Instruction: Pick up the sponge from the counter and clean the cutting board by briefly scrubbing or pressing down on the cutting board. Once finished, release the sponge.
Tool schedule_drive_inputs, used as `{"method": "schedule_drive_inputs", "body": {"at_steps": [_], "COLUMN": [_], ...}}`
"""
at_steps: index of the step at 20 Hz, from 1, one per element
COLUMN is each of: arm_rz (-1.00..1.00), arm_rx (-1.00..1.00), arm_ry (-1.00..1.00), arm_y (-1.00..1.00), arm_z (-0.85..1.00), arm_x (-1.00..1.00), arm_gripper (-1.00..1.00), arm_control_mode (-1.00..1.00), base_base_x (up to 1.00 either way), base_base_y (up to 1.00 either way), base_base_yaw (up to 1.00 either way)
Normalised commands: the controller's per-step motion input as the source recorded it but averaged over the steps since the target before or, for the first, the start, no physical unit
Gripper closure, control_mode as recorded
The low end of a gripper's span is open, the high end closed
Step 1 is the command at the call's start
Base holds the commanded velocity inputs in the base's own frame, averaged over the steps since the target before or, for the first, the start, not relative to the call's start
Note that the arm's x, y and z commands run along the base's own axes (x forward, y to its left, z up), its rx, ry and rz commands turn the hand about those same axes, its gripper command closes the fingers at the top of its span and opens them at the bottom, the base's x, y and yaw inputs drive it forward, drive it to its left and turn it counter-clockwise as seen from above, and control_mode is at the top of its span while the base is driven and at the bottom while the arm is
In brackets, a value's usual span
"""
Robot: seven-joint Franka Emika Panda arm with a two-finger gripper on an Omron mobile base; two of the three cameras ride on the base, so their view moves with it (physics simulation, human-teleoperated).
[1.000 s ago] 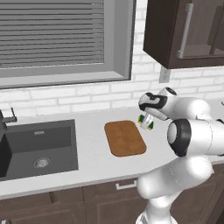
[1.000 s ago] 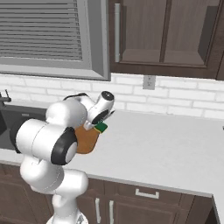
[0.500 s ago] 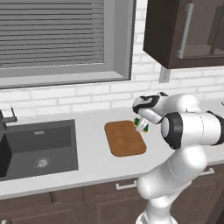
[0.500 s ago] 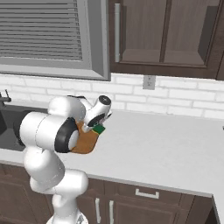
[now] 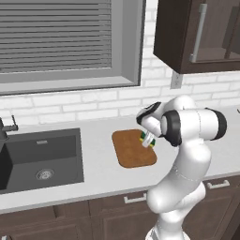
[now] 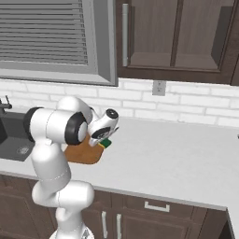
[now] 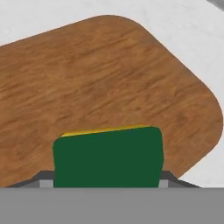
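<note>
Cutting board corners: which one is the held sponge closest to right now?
The right corner on the wall side. In the left base view the gripper holds the sponge over that end of the cutting board, away from the sink.

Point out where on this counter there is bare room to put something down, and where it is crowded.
The counter is bare along the wide stretch right of the cutting board, below the outlet. A narrower bare strip lies between the board and the sink. The board's right edge is crowded: the gripper holds the sponge over it.
</note>
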Motion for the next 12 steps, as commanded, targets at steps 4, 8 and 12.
{"method": "schedule_drive_inputs", "body": {"at_steps": [4,8,12], "arm_rz": [0.04,0.06,0.12], "arm_rx": [0.0,0.0,0.0], "arm_ry": [0.0,0.0,0.01], "arm_y": [0.16,0.42,0.51], "arm_z": [-0.81,-0.69,0.03], "arm_x": [0.11,0.02,0.16], "arm_gripper": [1.0,1.0,1.0], "arm_control_mode": [-1.0,-1.0,-1.0], "base_base_x": [0.0,0.0,0.0], "base_base_y": [0.0,0.0,0.0], "base_base_yaw": [0.0,0.0,0.0]}}
